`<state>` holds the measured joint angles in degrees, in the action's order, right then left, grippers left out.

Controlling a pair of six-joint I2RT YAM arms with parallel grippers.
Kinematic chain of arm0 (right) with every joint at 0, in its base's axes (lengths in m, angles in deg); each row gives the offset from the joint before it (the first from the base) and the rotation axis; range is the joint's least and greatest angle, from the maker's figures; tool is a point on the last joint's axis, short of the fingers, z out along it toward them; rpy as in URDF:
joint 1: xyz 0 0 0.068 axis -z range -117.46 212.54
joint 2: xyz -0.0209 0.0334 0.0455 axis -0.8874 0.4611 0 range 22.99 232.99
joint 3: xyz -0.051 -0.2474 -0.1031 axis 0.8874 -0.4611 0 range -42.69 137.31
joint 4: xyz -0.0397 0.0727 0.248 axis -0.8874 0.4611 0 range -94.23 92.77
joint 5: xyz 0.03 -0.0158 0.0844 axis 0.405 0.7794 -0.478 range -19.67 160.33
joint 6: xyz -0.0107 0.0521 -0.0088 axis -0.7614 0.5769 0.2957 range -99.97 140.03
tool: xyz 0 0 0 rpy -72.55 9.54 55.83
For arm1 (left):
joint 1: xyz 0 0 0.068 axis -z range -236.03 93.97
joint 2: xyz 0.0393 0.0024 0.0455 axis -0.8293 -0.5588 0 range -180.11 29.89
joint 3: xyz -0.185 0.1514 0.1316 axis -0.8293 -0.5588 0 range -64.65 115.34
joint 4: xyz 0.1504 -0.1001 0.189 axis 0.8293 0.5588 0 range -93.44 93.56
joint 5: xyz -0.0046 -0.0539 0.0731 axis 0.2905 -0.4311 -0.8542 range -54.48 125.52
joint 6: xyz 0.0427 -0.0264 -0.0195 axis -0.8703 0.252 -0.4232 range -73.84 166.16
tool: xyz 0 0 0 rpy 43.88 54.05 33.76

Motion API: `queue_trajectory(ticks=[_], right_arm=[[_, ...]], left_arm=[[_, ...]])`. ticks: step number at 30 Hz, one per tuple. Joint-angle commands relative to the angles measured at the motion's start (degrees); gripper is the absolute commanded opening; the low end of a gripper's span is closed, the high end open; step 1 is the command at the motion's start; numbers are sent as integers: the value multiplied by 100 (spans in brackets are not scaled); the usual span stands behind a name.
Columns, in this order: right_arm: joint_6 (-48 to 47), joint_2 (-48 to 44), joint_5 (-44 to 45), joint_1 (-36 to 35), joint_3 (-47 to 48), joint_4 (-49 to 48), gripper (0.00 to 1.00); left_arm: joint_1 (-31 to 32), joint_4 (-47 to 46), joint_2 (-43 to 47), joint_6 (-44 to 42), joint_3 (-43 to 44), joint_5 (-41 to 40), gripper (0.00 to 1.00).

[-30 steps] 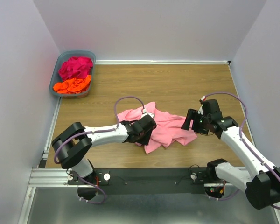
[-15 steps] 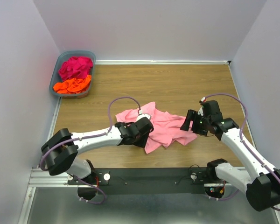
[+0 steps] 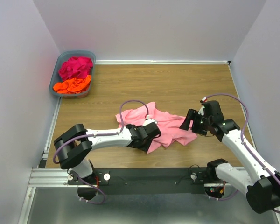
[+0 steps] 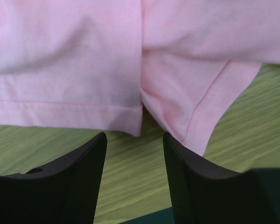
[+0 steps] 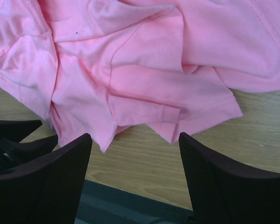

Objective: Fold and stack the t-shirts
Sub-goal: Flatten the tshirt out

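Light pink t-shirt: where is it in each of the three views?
Top external: light pink t-shirt lies crumpled near the picture's centre.
Left wrist: fills the upper half, its hem just above the left gripper.
Right wrist: fills the upper part.
Shared landmark: the wooden table under its edge.

Both of my arms, left arm (image 3: 107,136) and right arm (image 3: 245,149), have white link shells and chunky black joint housings. I see a purple cable (image 3: 133,101) looping over each wrist. The left tool (image 4: 133,144) and right tool (image 5: 134,140) have black fingers (image 4: 79,172) with a fine dotted texture. Black bases (image 3: 86,189) sit on a dark crossbar (image 3: 149,176) at lower frame.
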<state>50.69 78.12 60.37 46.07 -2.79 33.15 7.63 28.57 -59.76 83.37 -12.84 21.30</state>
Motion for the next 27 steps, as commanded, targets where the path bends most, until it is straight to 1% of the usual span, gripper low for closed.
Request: queue_trajectory(ticks=[1, 5, 12, 21, 24, 27], right_arm=[[116, -73, -103, -32, -114, -65, 83], [169, -108, -129, -23, -97, -74, 83], [248, -170, -147, -32, -140, -82, 83], [327, -240, -138, -32, -202, -109, 83], [336, -214, -121, -32, -167, -118, 83], [353, -196, -138, -32, -149, -152, 83]], left_arm=[[85, -186, -211, -74, 189, -318, 61], [77, -213, -413, -161, 215, -353, 61], [50, -195, -484, -363, 189, -486, 61], [-46, -256, -19, -636, -215, -179, 59], [-108, -187, 140, -654, -172, -46, 59], [-126, -107, 53, -697, -101, -72, 58]])
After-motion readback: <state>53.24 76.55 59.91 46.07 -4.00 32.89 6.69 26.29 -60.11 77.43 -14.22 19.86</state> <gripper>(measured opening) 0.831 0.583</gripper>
